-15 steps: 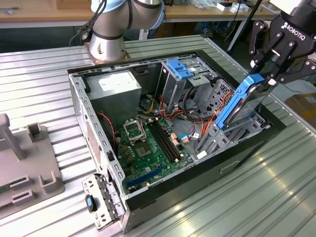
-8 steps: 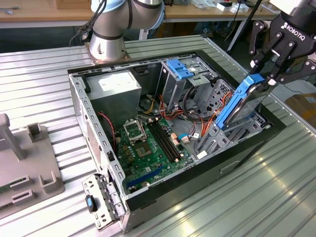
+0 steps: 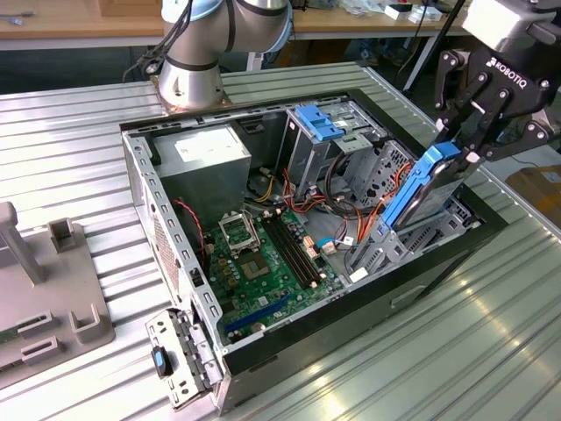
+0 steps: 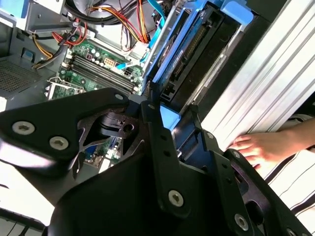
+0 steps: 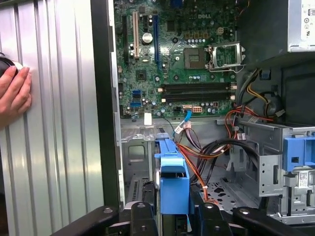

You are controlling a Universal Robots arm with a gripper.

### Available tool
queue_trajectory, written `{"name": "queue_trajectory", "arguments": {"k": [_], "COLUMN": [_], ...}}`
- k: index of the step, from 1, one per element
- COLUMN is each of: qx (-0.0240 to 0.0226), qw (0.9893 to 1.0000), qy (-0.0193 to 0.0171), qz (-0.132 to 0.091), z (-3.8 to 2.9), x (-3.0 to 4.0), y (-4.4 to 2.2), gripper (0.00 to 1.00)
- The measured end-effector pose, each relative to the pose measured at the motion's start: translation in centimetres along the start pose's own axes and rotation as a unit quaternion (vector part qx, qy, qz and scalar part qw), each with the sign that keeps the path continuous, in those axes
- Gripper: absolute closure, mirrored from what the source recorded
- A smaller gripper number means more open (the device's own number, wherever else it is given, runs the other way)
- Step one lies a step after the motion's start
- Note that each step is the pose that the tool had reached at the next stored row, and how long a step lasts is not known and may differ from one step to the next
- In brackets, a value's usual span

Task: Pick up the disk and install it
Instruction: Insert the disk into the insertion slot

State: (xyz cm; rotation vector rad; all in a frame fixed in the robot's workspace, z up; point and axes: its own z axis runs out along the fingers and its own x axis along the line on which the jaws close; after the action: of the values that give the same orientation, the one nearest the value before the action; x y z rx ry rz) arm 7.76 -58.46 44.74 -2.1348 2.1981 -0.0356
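The disk, a grey drive in a bright blue carrier, stands tilted with its lower end in the metal drive bay at the side of the open computer case on the exterior view's right. My gripper is at the disk's upper end, its black fingers shut on the blue carrier's top. In the first wrist view the blue carrier end sits between the two fingers of the gripper. The second wrist view shows the disk reaching down into the case from the gripper.
The case holds a green motherboard, a power supply, loose red and orange cables, and a metal cage with a fixed blue bracket. A person's hand rests on the ribbed table beside the case. A grey fixture stands at the exterior view's left.
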Motion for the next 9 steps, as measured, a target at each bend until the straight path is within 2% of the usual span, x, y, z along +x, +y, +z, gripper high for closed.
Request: {"name": "queue_trajectory", "arguments": {"k": [9], "qx": [-0.0002], "qw": [1.0], "qy": [-0.0002], "qz": [-0.004], "z": [2.03], "x": [0.09], "y": [0.15], "gripper": [0.64]}}
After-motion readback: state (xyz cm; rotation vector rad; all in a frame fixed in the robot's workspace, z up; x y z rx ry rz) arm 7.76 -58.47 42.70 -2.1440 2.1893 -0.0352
